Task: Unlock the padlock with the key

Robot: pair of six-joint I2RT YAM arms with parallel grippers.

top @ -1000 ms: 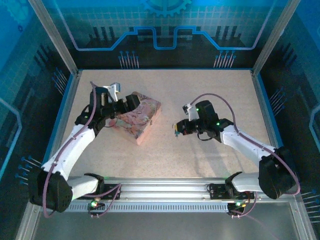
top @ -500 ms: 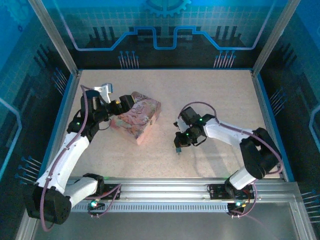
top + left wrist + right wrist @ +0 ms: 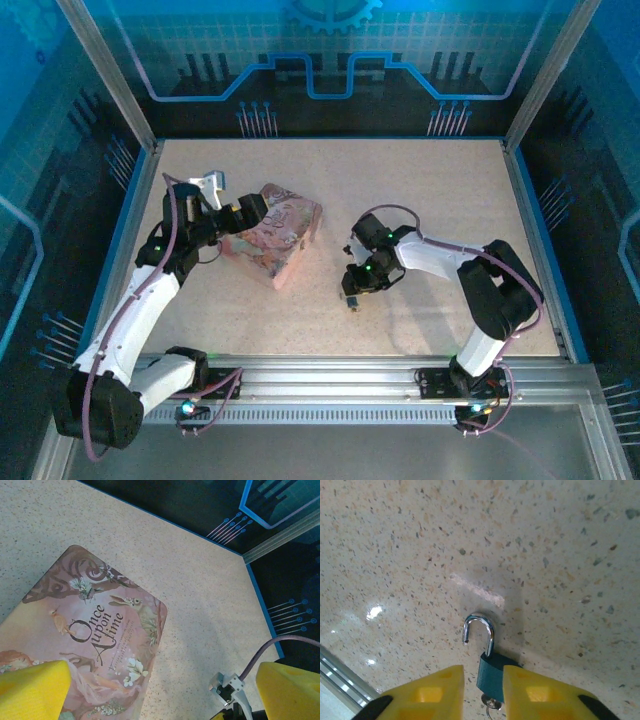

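Having lowered near the table (image 3: 545,555) middle, the right gripper (image 3: 483,682) parts its fingers (image 3: 430,692) from the key (image 3: 490,703); the padlock (image 3: 492,672) shackle hangs open, so probably unlocked; the left gripper (image 3: 160,690) gapes wide.

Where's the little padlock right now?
In the right wrist view, the padlock lies on the table between the yellow fingers of the right claw, right of the pink box.

A box (image 3: 283,232) lies on the left half of the table (image 3: 430,180), with the left gripper (image 3: 247,212) over its left end. To its right, nearer the arm bases, the padlock (image 3: 490,672) rests between the fingers of the right gripper (image 3: 483,687), the key (image 3: 491,703) at its base.
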